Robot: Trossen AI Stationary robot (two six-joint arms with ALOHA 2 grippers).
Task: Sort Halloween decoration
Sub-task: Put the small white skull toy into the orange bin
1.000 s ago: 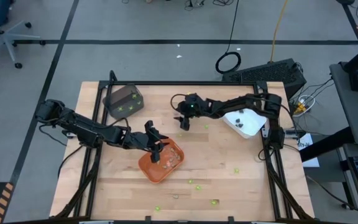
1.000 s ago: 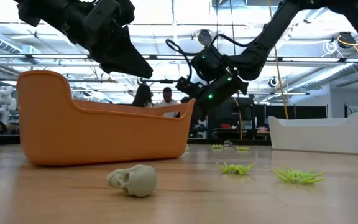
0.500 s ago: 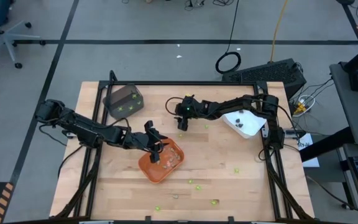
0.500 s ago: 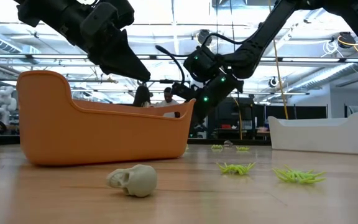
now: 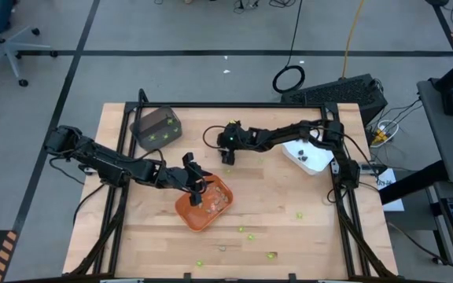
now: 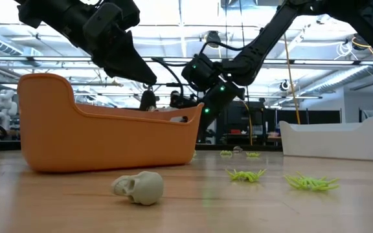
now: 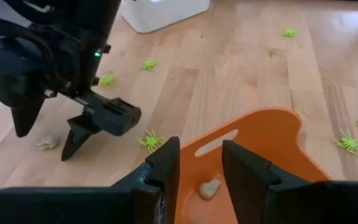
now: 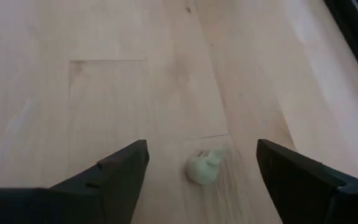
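A tiny tan-grey skull piece (image 8: pixel 205 167) lies on the bare wood, and my right gripper (image 8: pixel 202 147) stands open with one finger on either side of it, just above the table, touching nothing. In the high view this gripper (image 5: pixel 226 155) is left of the white tray (image 5: pixel 309 155). My left gripper (image 5: pixel 196 189) hovers open over the far end of the orange tray (image 5: pixel 205 204), with nothing between its fingers. Another skull (image 7: pixel 209 188) lies in that tray. Lime-green spiders (image 7: pixel 150 140) lie scattered on the table.
A dark grey tray (image 5: pixel 157 127) holding green pieces stands at the far left. Near the front edge lie a skull (image 6: pixel 139 188) and green spiders (image 6: pixel 245 175) (image 6: pixel 313 183). More spiders are spread over the near right of the table (image 5: pixel 298 214).
My right gripper has gone toward the table's left edge and down, toward the skull piece on the wood. The left arm has kept still over the orange tray.
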